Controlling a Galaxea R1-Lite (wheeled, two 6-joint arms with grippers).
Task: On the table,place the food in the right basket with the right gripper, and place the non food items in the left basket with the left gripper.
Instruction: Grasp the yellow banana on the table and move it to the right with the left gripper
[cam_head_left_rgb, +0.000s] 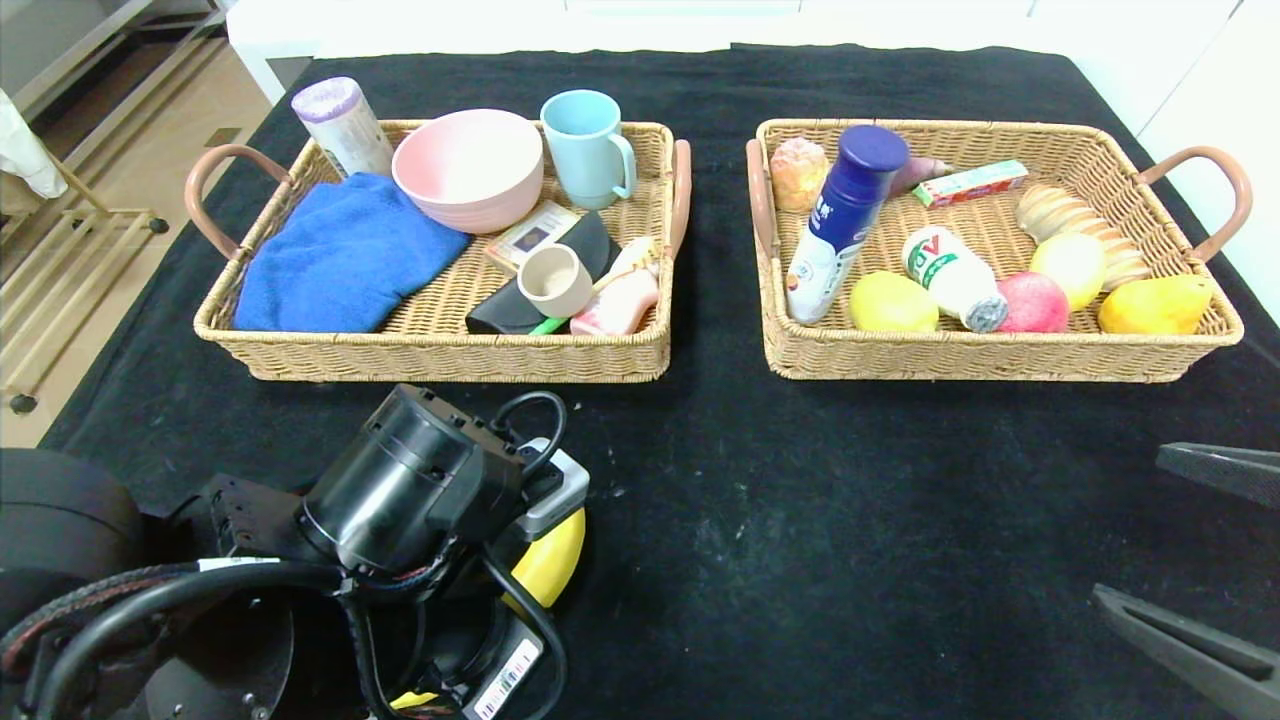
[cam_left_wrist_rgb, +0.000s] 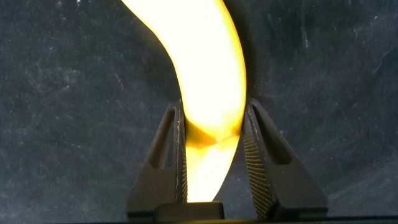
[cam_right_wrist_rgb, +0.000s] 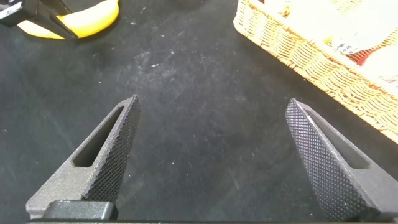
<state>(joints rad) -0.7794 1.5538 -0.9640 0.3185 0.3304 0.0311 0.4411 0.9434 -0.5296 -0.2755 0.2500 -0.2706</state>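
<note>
A yellow banana (cam_left_wrist_rgb: 208, 68) lies on the black tablecloth near the front left, and my left gripper (cam_left_wrist_rgb: 214, 106) is shut on it, both pads pressing its sides. In the head view only a part of the banana (cam_head_left_rgb: 552, 562) shows beside the left wrist (cam_head_left_rgb: 420, 490), which hides the fingers. My right gripper (cam_right_wrist_rgb: 211, 102) hangs open over bare cloth at the front right (cam_head_left_rgb: 1128, 522), nothing between its fingers. The left basket (cam_head_left_rgb: 430, 352) holds non-food items. The right basket (cam_head_left_rgb: 1000, 362) holds food.
The left basket contains a blue towel (cam_head_left_rgb: 340, 250), pink bowl (cam_head_left_rgb: 468, 168), blue mug (cam_head_left_rgb: 588, 145) and several small things. The right basket has a blue-capped bottle (cam_head_left_rgb: 840, 220), fruit (cam_head_left_rgb: 1155, 305) and bread (cam_head_left_rgb: 1075, 225). Black cloth (cam_head_left_rgb: 800, 520) stretches between the arms.
</note>
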